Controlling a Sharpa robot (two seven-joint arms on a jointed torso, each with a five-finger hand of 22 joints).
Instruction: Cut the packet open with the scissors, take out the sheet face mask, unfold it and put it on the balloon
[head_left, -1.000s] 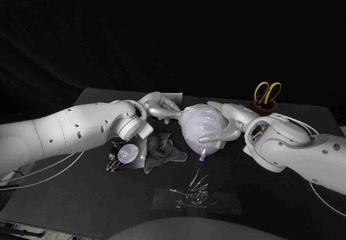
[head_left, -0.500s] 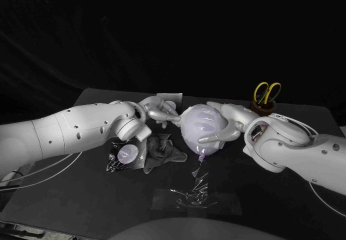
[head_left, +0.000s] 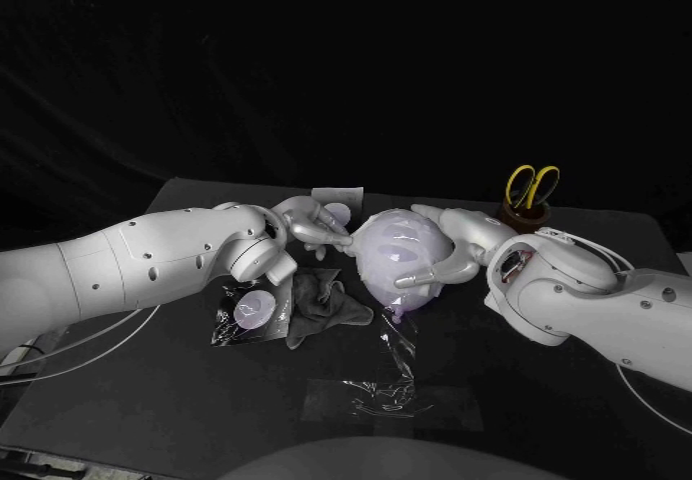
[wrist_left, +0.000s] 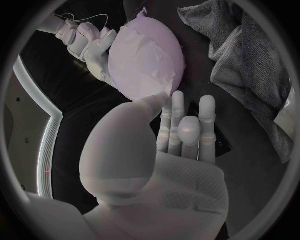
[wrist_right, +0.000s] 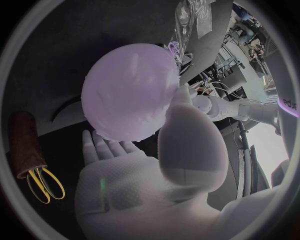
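With the right robot hand (head_left: 450, 258) spread open and cradling the balloon (head_left: 389, 248), sheet mask (wrist_left: 145, 59) draped on it, above the counter's (head_left: 173, 400) middle and the left robot hand (head_left: 310, 226) pinching its side, 1 hard push could've slid the mask off.

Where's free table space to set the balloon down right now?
Bare table lies near the front edge, left of the clear film and in front of the packet. Another patch lies right of the film, in front of the right arm. The middle is crowded: balloon, left hand, right hand, grey cloth.
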